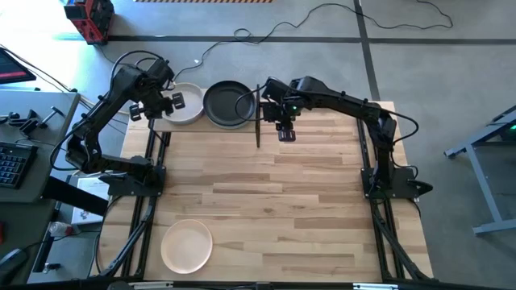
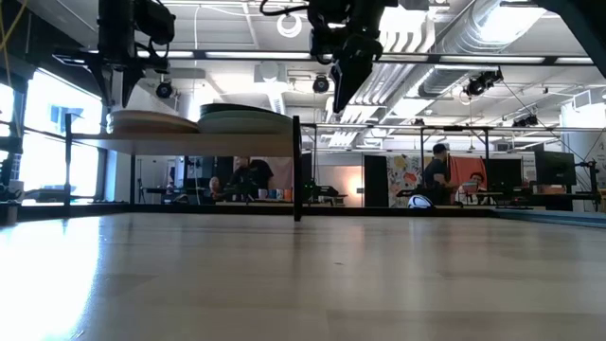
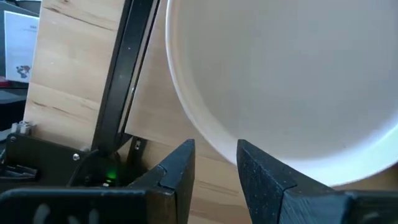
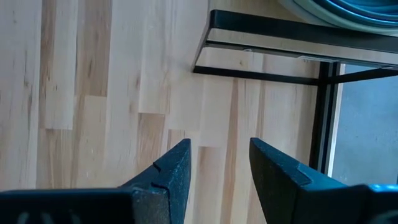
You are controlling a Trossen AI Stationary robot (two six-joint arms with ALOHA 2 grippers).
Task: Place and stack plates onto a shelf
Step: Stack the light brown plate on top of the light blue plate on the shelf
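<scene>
Light-wood shelf (image 1: 242, 129) at the far edge of the table is already loaded with two piles of plates, a pale stack (image 1: 184, 105) on its left part and a dark stack (image 1: 229, 104) beside it, while one cream-peach plate (image 1: 186, 246) is left lying on the near left of the butcher-block tabletop (image 1: 298, 209), so the task is judged nearly finished. Just over the pale stack the left gripper (image 1: 155, 106) is held with fingers spread and nothing pinched, and the right gripper (image 1: 285, 129) is hung beside the shelf, spread and empty too. Behind the table an open workshop with desks and people (image 2: 438, 175) is seen.

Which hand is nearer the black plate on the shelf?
Right. The right hand hovers just off the round matte black plate; the left hand is over the neighbouring cream plate.
</scene>
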